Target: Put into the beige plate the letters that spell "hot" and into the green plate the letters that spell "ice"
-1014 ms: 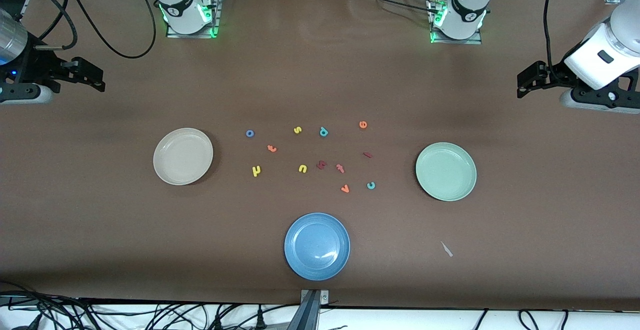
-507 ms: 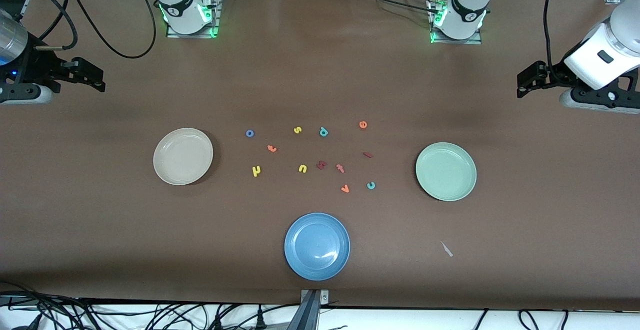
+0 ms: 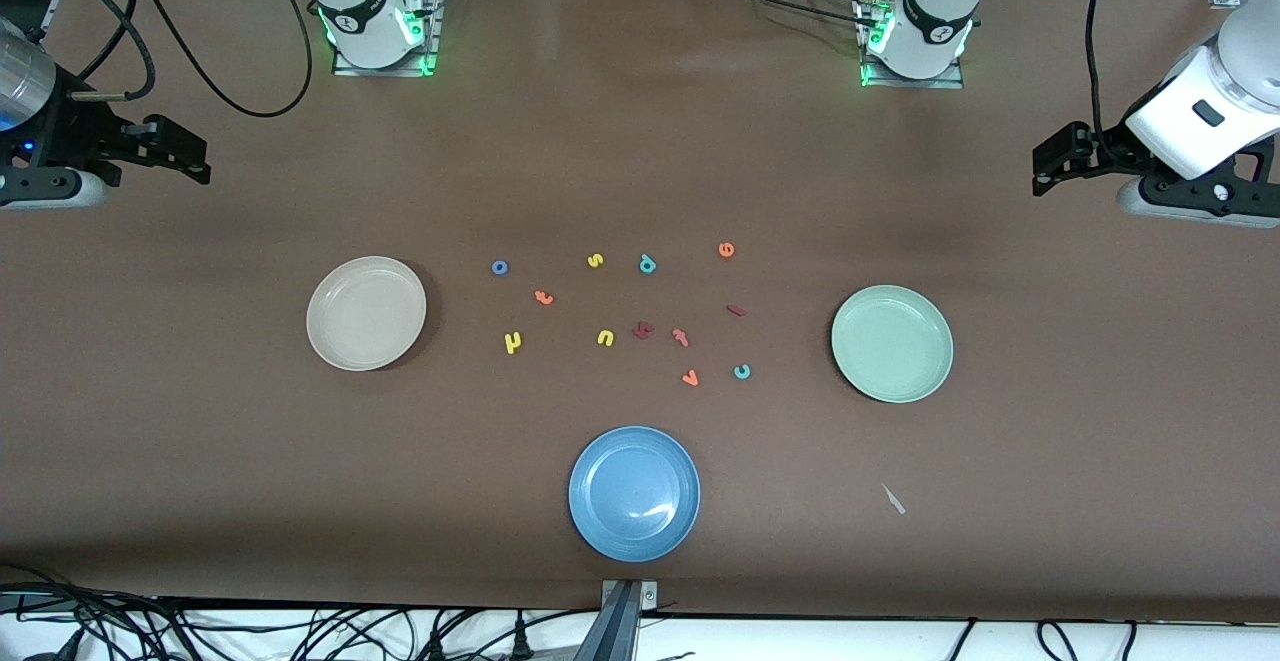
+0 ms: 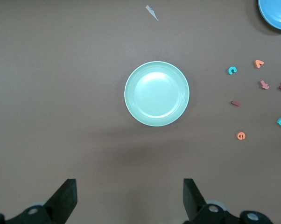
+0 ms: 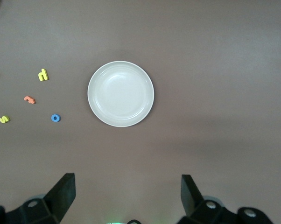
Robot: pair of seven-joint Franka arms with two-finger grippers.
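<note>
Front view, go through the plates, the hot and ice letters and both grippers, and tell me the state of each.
beige plate: empty
green plate: empty
blue plate: empty
h, o, t: on table
i, c, e: on table
left gripper: open, empty
right gripper: open, empty

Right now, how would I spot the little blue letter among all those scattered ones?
Start at the beige plate, then look toward the table's middle. The blue "o" lies just past it, beside the orange "t". It is the only blue letter, a closed ring.
</note>
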